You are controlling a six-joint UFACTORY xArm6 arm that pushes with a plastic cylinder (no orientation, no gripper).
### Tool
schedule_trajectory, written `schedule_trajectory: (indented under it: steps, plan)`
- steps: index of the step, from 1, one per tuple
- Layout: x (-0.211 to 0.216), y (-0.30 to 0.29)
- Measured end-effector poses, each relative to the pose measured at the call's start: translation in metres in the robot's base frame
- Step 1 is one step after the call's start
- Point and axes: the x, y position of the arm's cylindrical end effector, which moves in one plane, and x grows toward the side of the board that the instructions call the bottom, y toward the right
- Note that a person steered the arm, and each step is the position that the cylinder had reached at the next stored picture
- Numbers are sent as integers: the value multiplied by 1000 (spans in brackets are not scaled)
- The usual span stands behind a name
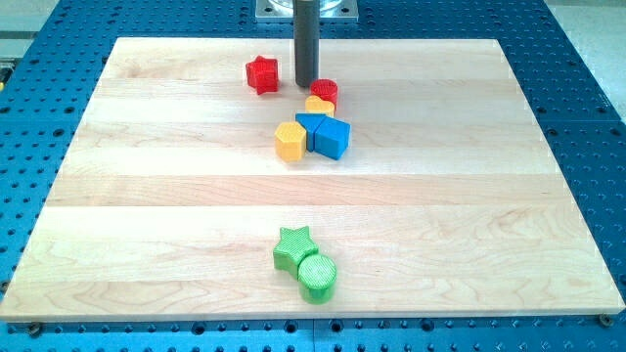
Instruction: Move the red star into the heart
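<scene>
The red star (261, 74) lies near the view's top, left of centre. My tip (306, 85) stands just to its right, with a small gap between them, and close to the left of a red cylinder (325, 91). A yellow block that looks like a heart (320, 105) sits right below the red cylinder, touching it. The heart lies to the lower right of the red star, with my tip between the two.
Below the heart are a blue block (310, 124), a blue cube (333, 139) and a yellow hexagon (290, 141), packed together. A green star (293, 246) and a green cylinder (317, 277) touch near the view's bottom. The wooden board (147, 196) lies on a blue perforated table.
</scene>
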Motion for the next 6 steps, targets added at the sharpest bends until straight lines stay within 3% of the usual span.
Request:
schedule_trajectory:
  steps: [1, 3, 5, 6]
  plan:
    - [14, 14]
    - [-16, 39]
    - [-58, -108]
    - [-22, -123]
